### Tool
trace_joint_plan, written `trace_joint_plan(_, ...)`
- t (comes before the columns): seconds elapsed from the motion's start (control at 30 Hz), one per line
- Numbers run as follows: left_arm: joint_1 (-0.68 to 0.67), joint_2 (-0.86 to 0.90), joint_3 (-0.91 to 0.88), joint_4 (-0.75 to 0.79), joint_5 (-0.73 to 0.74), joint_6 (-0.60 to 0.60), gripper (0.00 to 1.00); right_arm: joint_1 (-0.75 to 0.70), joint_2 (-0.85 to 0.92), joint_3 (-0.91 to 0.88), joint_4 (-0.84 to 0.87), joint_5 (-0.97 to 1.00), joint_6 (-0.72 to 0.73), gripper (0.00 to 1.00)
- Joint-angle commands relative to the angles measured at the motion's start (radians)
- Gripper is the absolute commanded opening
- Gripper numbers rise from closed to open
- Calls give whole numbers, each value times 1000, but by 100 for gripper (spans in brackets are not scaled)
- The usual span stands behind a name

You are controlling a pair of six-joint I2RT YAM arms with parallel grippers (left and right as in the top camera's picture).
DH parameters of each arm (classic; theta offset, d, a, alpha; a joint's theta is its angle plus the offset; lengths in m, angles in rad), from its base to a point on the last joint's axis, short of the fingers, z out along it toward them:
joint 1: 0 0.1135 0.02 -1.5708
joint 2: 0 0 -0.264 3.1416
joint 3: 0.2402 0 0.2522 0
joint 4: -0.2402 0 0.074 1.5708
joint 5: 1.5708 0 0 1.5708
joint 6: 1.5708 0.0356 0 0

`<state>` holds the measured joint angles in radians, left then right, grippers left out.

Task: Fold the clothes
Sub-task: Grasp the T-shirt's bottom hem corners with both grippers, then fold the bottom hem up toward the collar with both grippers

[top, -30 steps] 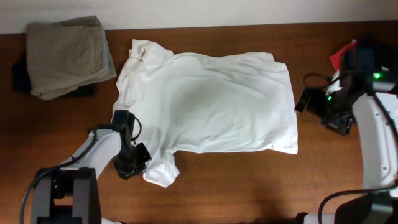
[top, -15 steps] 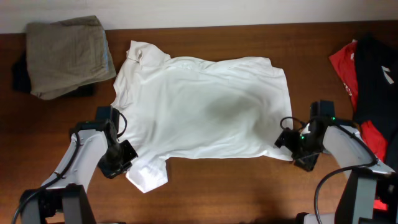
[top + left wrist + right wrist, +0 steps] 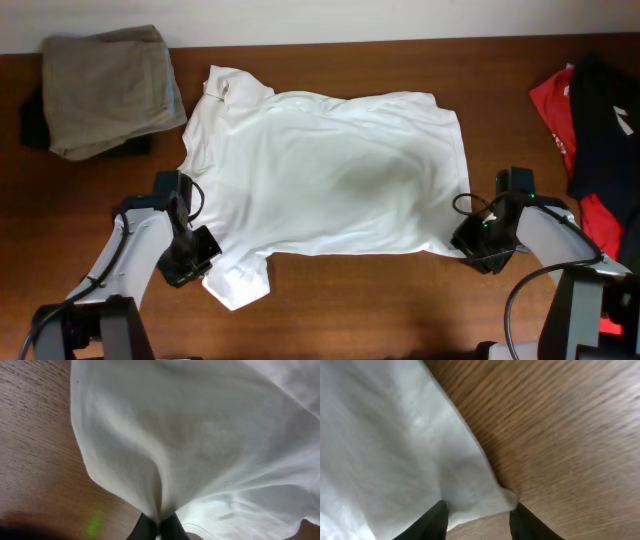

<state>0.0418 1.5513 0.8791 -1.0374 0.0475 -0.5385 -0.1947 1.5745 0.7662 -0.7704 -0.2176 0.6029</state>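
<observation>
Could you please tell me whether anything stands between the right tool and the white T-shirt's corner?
Nothing visible does. The right tool is open, its fingers on either side of the hem corner of the white T-shirt, with only the wooden table beside it.

Wooden table [image 3: 350, 310], folded khaki garment [image 3: 108, 88], red garment [image 3: 548, 105], black garment [image 3: 600, 125]

Thin matt white cloth T-shirt [image 3: 330, 170] (finely ribbed), grained brown wood table [image 3: 400, 300]
</observation>
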Motion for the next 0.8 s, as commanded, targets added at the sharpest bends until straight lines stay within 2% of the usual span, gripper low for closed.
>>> trace_joint_plan(0.0,2,-15,15,-14,-14,20,1,5,5,-7,10,80,8,45)
trace_joint_plan(0.1,2,-15,15,-13,-14,21,1,5,5,-7,21,76,8,33)
trace_joint_plan(0.13,2,-15,15,-14,-14,21,1,5,5,-7,20,76,10,19)
trace_joint_plan(0.2,2,-16,20,-16,-11,23,1,5,5,-7,21,76,46,4)
trace_joint_plan(0.33,2,-70,101,-102,-3,64,1,0,-1,16,38,75,86,4)
trace_joint_plan(0.47,2,-186,193,-231,-3,73,1,-40,-82,108,-80,78,76,4)
trace_joint_plan(0.77,2,-330,202,-360,-3,72,1,-43,-523,171,-369,143,60,4)
